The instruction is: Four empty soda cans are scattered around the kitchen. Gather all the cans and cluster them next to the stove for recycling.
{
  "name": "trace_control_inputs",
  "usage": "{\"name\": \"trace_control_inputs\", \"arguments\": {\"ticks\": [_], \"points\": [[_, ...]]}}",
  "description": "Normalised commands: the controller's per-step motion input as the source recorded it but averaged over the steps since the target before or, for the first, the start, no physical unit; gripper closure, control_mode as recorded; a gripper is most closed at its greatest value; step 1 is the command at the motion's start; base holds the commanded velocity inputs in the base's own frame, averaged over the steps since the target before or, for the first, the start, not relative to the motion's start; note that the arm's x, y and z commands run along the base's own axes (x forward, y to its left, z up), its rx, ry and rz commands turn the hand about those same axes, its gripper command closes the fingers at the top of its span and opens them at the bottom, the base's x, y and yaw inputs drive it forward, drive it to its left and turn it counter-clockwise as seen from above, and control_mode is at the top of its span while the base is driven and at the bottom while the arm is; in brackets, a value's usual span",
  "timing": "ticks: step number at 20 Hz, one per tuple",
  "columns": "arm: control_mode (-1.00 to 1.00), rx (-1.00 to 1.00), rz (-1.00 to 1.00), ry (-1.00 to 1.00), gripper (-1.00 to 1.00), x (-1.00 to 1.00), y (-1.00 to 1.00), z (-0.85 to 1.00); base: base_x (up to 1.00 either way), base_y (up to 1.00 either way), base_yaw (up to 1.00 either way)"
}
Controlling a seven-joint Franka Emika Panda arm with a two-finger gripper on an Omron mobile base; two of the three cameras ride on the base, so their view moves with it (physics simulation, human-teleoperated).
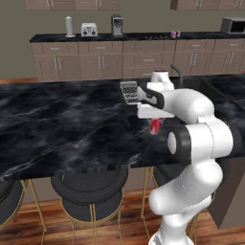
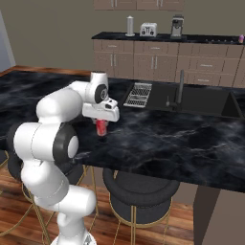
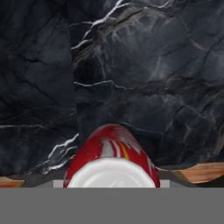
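Red can (image 2: 101,127) upright in the end effector (image 2: 101,130), clenched on it, at the near edge of the black marble table (image 2: 158,139), left of the drying rack (image 2: 138,94) and sink (image 2: 201,100). Two purple cans (image 1: 175,34) far right on the back counter by the stove (image 1: 155,35).

No readable text; only illegible white-and-yellow markings on the red can (image 3: 109,151).

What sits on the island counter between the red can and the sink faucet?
Bare black marble. In the right base view, nothing stands between the red can and the faucet; the dish rack lies farther back.
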Motion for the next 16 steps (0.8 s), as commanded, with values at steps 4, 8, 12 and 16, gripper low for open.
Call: {"name": "trace_control_inputs", "arguments": {"ticks": [4,8,12,16], "points": [[-1.00,0.00,0.00,0.00,1.00,-0.32,0.02,0.15,0.00,0.00,0.00],[-1.00,0.00,0.00,0.00,1.00,-0.32,0.00,0.17,0.00,0.00,0.00],[-1.00,0.00,0.00,0.00,1.00,-0.37,0.00,0.17,0.00,0.00,0.00],[-1.00,0.00,0.00,0.00,1.00,-0.41,0.00,0.14,0.00,0.00,0.00]]}}
